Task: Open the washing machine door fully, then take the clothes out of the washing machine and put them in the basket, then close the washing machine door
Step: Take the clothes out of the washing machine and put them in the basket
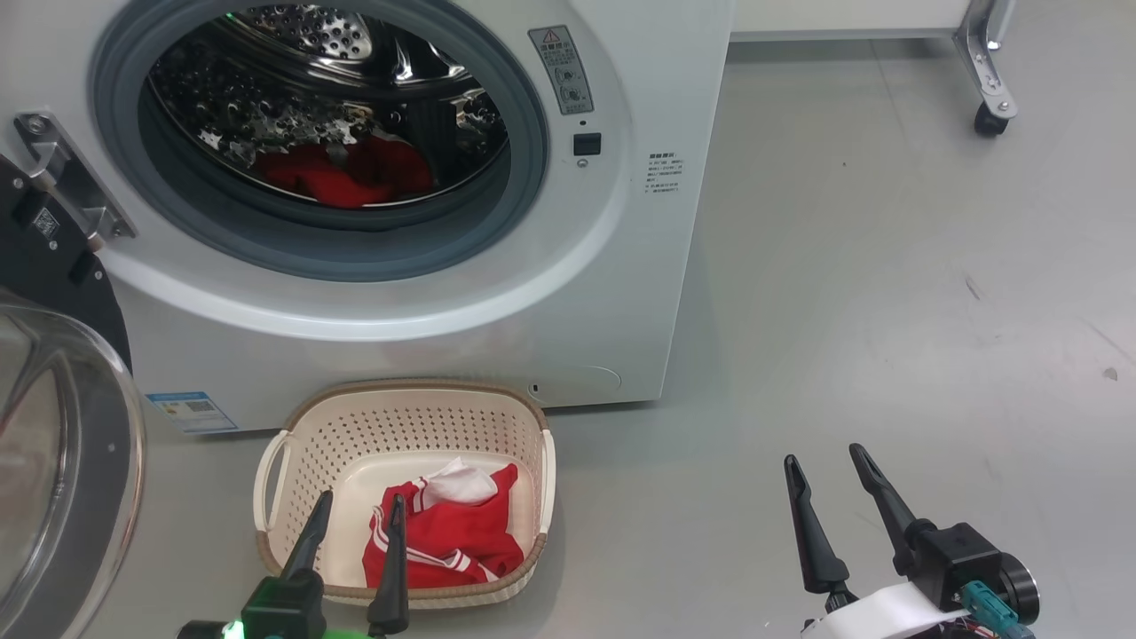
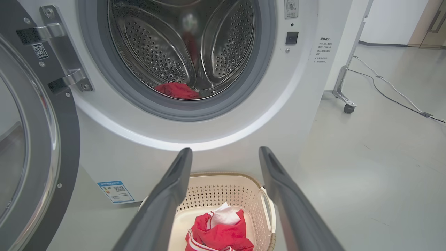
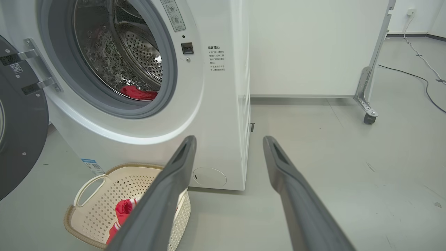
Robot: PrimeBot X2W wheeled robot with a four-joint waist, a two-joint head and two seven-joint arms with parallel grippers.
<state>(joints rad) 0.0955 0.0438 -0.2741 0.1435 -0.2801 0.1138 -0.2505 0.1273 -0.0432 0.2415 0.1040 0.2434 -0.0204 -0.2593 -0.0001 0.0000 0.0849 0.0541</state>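
Head view: washing machine (image 1: 621,293) takes the upper left. The washing machine door (image 1: 53,266) is swung wide at the left edge on its hinge (image 1: 67,177), glass bowl facing out, so the mouth is clear for reaching. A red piece (image 1: 346,173) lies low in the drum (image 1: 319,53), near the front lip. The basket (image 1: 417,388) sits on the floor (image 1: 887,311) just before the machine, under the opening, likely so the drop is short. The clothes (image 1: 453,532) lie bunched in the basket's lower right, white trim on top. The left gripper (image 1: 360,497) is at lower left, fingers spread, tips over the basket's near side, nothing between them. The right gripper (image 1: 824,455) is at lower right, also spread and empty, over bare floor well apart from the basket, probably parked out of the way.

Left wrist view: the two fingers rise wide apart from the bottom, with the basket and red garment between them at bottom centre. The drum is at top centre with the red piece at its bottom, the door along the left edge. Looks like one item is delivered and one is left to fetch.

Right wrist view: fingers spread, pointing past the machine's right corner. The basket is at lower left, partly behind one finger. A wheeled frame (image 3: 367,104) stands at right, clear of the work.
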